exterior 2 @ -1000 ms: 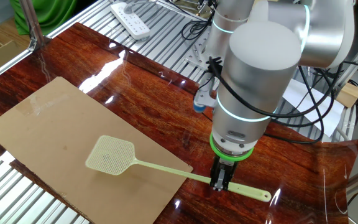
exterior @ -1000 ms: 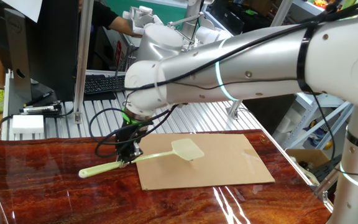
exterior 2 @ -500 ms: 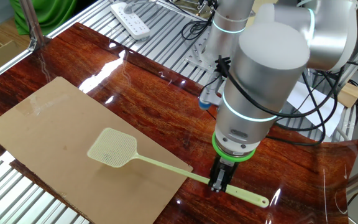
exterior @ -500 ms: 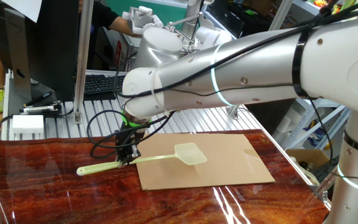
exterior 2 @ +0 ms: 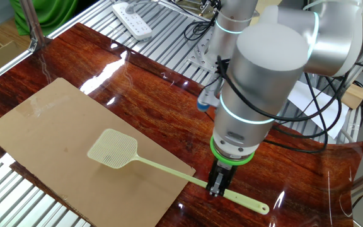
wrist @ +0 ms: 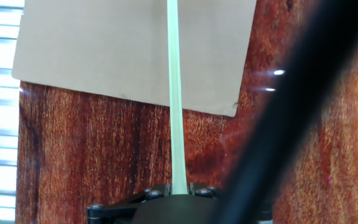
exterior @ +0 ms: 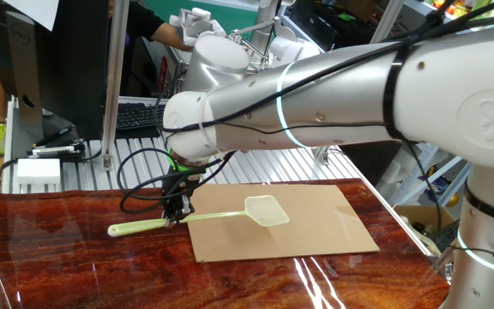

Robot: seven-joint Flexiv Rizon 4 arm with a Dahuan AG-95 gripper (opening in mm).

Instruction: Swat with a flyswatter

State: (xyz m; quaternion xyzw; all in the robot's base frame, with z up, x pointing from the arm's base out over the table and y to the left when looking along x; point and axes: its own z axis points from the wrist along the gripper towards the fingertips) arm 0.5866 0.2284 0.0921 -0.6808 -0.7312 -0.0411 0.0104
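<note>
Flyswatter (exterior 2: 169, 171): handle clamped in the gripper (exterior 2: 216, 188), mesh head over the cardboard sheet (exterior 2: 49, 132)
Gripper: pointing down, closed on the handle
Table (exterior 2: 156, 94): reddish wood

The single silver arm (exterior: 316, 94) reaches across from the base at one side, its large forearm housing (exterior 2: 263, 69) ending in a wrist ringed by a green band (exterior 2: 230, 153). Below the band the black tool (exterior 2: 217, 186) points straight down. Its two fingers stand close together, clamped on a thin handle. In the hand view the dark lower edge of the tool body (wrist: 166, 208) and the fingers show. Black cables (exterior: 140, 176) loop beside the wrist.
</note>
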